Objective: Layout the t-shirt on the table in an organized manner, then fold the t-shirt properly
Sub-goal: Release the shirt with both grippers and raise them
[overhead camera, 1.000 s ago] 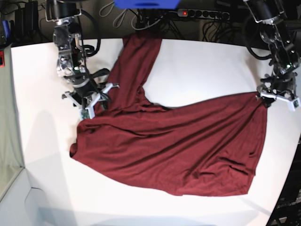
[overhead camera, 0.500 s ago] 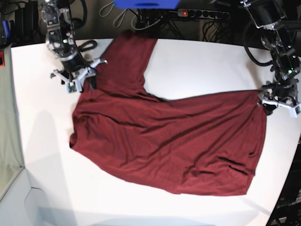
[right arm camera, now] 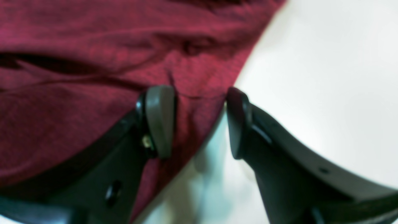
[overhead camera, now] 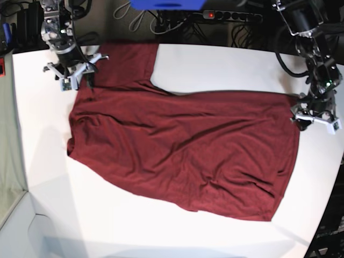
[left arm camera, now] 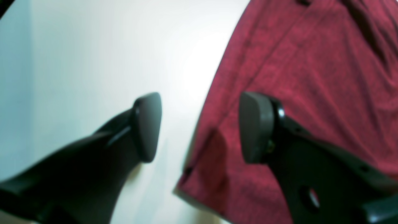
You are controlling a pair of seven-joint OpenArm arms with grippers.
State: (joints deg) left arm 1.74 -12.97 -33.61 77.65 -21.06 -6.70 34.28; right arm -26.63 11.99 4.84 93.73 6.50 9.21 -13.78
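The maroon t-shirt (overhead camera: 183, 150) lies spread out and wrinkly across the white table (overhead camera: 226, 67). My right gripper (overhead camera: 72, 80) is at the shirt's far left corner. In the right wrist view it (right arm camera: 199, 121) is open, with a fold of the shirt's edge (right arm camera: 77, 46) lying between the jaws over the table (right arm camera: 326, 62). My left gripper (overhead camera: 314, 119) is at the shirt's right edge near the table's rim. In the left wrist view it (left arm camera: 200, 127) is open, one finger (left arm camera: 146, 127) over bare table (left arm camera: 77, 62), the other (left arm camera: 258, 127) over the shirt (left arm camera: 311, 62).
A power strip (overhead camera: 231, 16) with a red light, cables and a blue object (overhead camera: 166, 4) lie behind the table's far edge. The table's right rim runs close to my left gripper. A grey surface (overhead camera: 8, 161) borders the table on the left.
My right gripper moved toward the far left corner, dragging the shirt with it. The shirt now lies flatter and further left. The left gripper stayed near the right edge.
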